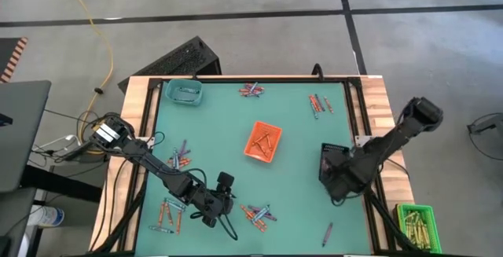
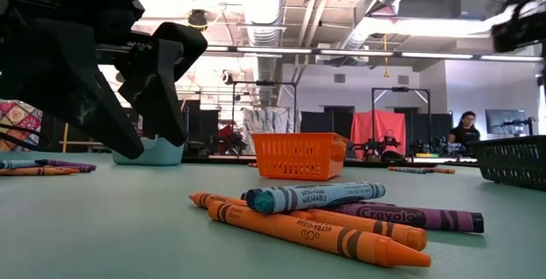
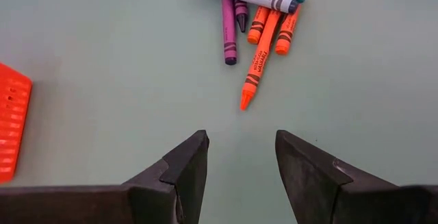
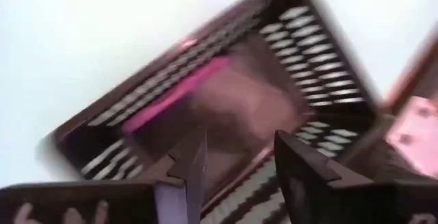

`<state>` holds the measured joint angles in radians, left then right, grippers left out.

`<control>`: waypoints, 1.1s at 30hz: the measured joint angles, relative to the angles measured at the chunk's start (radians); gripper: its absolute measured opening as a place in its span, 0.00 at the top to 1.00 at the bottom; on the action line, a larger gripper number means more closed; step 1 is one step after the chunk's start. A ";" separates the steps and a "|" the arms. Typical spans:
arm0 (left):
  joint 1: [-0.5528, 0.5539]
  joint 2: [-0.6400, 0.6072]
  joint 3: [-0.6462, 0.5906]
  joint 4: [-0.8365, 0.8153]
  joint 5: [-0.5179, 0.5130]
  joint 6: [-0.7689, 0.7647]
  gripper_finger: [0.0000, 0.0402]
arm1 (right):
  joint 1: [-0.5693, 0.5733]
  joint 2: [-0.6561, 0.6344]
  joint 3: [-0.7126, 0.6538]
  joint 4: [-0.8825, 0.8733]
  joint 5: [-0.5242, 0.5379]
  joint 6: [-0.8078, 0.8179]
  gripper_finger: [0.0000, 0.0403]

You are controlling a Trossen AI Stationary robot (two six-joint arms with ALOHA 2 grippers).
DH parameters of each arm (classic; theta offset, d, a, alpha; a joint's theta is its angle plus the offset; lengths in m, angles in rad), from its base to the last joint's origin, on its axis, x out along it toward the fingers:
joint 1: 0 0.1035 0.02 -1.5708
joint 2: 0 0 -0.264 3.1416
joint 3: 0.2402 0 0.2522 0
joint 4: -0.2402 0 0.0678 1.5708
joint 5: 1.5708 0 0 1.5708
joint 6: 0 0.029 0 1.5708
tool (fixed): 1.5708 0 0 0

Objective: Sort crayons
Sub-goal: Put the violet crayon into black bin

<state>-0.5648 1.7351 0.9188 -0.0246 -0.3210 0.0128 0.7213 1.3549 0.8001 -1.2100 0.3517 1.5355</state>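
Several orange, blue and purple crayons (image 3: pixel 256 15) lie in a loose pile on the green table top, just beyond my left gripper (image 3: pixel 239 142), which hangs open over bare mat near the table's front (image 1: pixel 222 192). My right gripper (image 4: pixel 236 159) stands open above the black tray (image 4: pixel 205 107) at the table's right (image 1: pixel 331 156), with nothing between its fingers. A pink crayon (image 4: pixel 176 94) shows inside that tray, blurred. More crayons lie in small groups at the far edge (image 1: pixel 251 90), the far right (image 1: pixel 318 104) and the left (image 1: pixel 169 214).
An orange tray (image 1: pixel 263 141) sits mid-table and a teal tray (image 1: pixel 185 92) at the far left corner. A green tray of yellow-olive sticks (image 1: pixel 416 224) stands off the table's right side. A single crayon (image 1: pixel 327 232) lies near the front right.
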 joint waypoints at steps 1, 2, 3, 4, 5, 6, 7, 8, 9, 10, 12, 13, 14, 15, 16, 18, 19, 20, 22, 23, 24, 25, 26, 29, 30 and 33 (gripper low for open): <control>0.000 0.000 0.000 0.000 0.000 0.000 0.60 | 0.028 -0.007 0.000 0.032 0.010 -0.011 0.59; 0.000 0.000 0.000 -0.001 0.000 0.000 0.60 | 0.055 -0.014 0.000 0.067 0.017 -0.023 0.58; 0.000 0.000 0.000 -0.001 0.000 0.000 0.60 | 0.082 -0.019 0.000 0.103 0.022 -0.033 0.58; 0.000 0.000 0.000 -0.001 0.000 0.000 0.60 | 0.107 -0.022 0.002 0.140 0.022 -0.041 0.59; 0.000 0.000 0.000 -0.001 0.000 0.000 0.60 | 0.132 -0.022 0.008 0.170 0.022 -0.048 0.59; 0.002 0.000 0.000 -0.001 0.000 0.000 0.60 | 0.158 -0.021 0.016 0.198 0.028 -0.059 0.59; 0.003 0.000 0.000 -0.001 0.000 -0.001 0.60 | 0.183 -0.018 0.028 0.227 0.041 -0.073 0.60; 0.005 0.000 0.000 -0.001 0.000 -0.005 0.60 | 0.208 -0.012 0.041 0.256 0.057 -0.095 0.60; 0.007 0.000 0.000 -0.001 0.001 -0.009 0.60 | 0.232 -0.003 0.054 0.290 0.072 -0.134 0.60; 0.010 0.000 0.000 0.000 0.001 -0.012 0.60 | 0.257 0.010 0.065 0.335 0.087 -0.191 0.60; 0.017 0.000 0.000 0.000 0.000 -0.022 0.60 | 0.304 0.041 0.084 0.450 0.115 -0.335 0.60; 0.021 0.000 0.000 0.000 0.001 -0.027 0.60 | 0.325 0.060 0.090 0.517 0.122 -0.413 0.60; 0.024 0.000 0.000 0.000 0.000 -0.033 0.60 | 0.343 0.080 0.093 0.574 0.121 -0.494 0.60; 0.028 0.000 0.000 0.000 0.000 -0.040 0.60 | 0.360 0.105 0.096 0.628 0.117 -0.567 0.60; 0.032 0.000 0.000 0.001 0.000 -0.048 0.60 | 0.374 0.131 0.098 0.675 0.103 -0.634 0.60; 0.040 0.000 0.000 0.002 0.000 -0.060 0.60 | 0.396 0.189 0.101 0.729 0.067 -0.735 0.60; 0.045 0.000 0.000 0.005 0.000 -0.062 0.60 | 0.404 0.219 0.107 0.740 0.046 -0.767 0.60; 0.048 0.000 0.000 0.008 0.001 -0.063 0.60 | 0.409 0.248 0.116 0.743 0.024 -0.787 0.60; 0.054 0.000 0.000 0.021 0.001 -0.067 0.60 | 0.416 0.304 0.140 0.736 -0.017 -0.814 0.60; 0.057 0.000 0.000 0.027 0.001 -0.067 0.60 | 0.417 0.328 0.154 0.728 -0.032 -0.832 0.60; 0.060 0.000 0.000 0.031 0.001 -0.069 0.60 | 0.417 0.351 0.169 0.717 -0.037 -0.847 0.60; 0.062 0.000 0.000 0.035 0.002 -0.073 0.60 | 0.417 0.370 0.185 0.705 -0.037 -0.861 0.60; 0.065 0.000 -0.001 0.040 0.003 -0.077 0.60 | 0.416 0.387 0.201 0.695 -0.037 -0.879 0.60; 0.072 0.000 0.000 0.043 0.023 -0.087 0.60 | 0.408 0.428 0.243 0.674 -0.069 -0.932 0.60; 0.072 0.000 -0.001 0.042 0.030 -0.091 0.60 | 0.408 0.439 0.252 0.665 -0.090 -0.944 0.60; 0.072 0.001 -0.001 0.043 0.033 -0.097 0.60 | 0.401 0.468 0.263 0.660 -0.153 -0.967 0.61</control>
<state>-0.4927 1.7359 0.9180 0.0185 -0.2878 -0.0841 1.1218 1.8227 1.0630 -0.5502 0.1991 0.5688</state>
